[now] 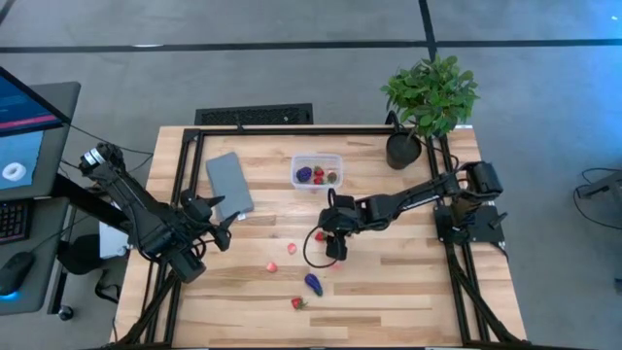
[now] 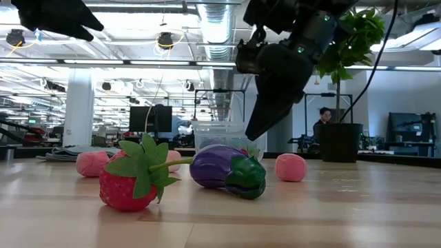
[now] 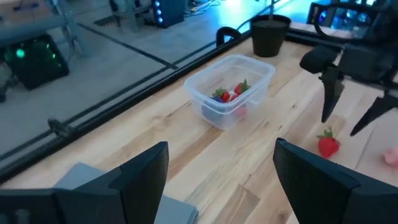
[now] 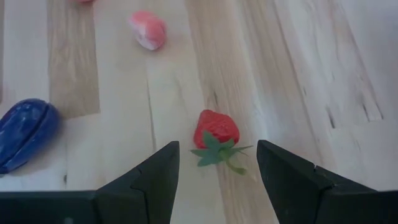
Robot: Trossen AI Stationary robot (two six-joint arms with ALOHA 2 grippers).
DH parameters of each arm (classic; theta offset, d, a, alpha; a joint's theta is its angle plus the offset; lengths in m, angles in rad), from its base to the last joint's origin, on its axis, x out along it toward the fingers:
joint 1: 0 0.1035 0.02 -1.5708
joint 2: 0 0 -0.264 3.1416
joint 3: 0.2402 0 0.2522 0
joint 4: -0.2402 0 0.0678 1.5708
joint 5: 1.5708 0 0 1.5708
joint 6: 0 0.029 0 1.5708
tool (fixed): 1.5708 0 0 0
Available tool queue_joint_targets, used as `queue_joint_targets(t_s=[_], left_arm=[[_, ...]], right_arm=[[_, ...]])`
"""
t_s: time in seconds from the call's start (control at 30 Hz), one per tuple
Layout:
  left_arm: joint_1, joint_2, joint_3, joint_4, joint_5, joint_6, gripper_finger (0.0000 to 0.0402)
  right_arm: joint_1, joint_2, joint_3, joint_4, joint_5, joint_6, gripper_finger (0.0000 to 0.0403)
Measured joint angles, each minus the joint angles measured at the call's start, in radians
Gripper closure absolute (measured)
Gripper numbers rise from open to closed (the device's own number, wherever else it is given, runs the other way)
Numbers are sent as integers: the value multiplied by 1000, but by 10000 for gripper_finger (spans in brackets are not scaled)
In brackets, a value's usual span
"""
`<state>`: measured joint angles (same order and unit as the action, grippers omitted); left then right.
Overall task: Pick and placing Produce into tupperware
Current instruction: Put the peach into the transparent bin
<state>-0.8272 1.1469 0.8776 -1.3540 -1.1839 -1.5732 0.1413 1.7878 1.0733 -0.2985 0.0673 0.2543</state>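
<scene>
The clear tupperware (image 1: 317, 173) stands at the table's far middle and holds a few pieces of produce: strawberries and a purple piece (image 3: 230, 94). A red strawberry (image 4: 216, 129) lies on the wood just ahead of my right gripper (image 4: 217, 147). That gripper is open, slants down over it, and its fingers do not touch it. On the table there are also a purple eggplant (image 1: 313, 283), another strawberry (image 1: 298, 303) and three pink pieces (image 1: 291, 248) (image 1: 271, 265). My left gripper (image 1: 222, 231) hovers open at the left, near the grey cloth.
A folded grey cloth (image 1: 229, 185) lies left of the tub. A potted plant (image 1: 428, 102) stands at the far right corner. A black frame (image 1: 292, 128) runs around the table's edges. Bare wood lies to the near right.
</scene>
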Motion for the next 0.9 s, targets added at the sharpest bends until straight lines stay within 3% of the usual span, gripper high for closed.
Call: queue_joint_targets(t_s=[0.17, 0.37, 0.47, 0.57, 0.73, 0.9], left_arm=[[0, -2, -40, 221, 45, 332, 122], [40, -2, -153, 655, 261, 651, 122], [59, -2, -191, 823, 319, 768, 122], [74, -2, -192, 856, 359, 829, 122], [103, -2, -194, 859, 608, 959, 122], [153, -2, -195, 885, 717, 1085, 122]], right_arm=[[0, 0, 0, 10, 0, 0, 163], [1, -11, 0, 43, -4, 25, 163], [1, -42, 1, 82, -4, 55, 163], [3, -83, 1, 91, 12, 79, 163], [21, -166, 2, 99, 18, 106, 163], [54, -223, 0, 91, 118, 124, 163]])
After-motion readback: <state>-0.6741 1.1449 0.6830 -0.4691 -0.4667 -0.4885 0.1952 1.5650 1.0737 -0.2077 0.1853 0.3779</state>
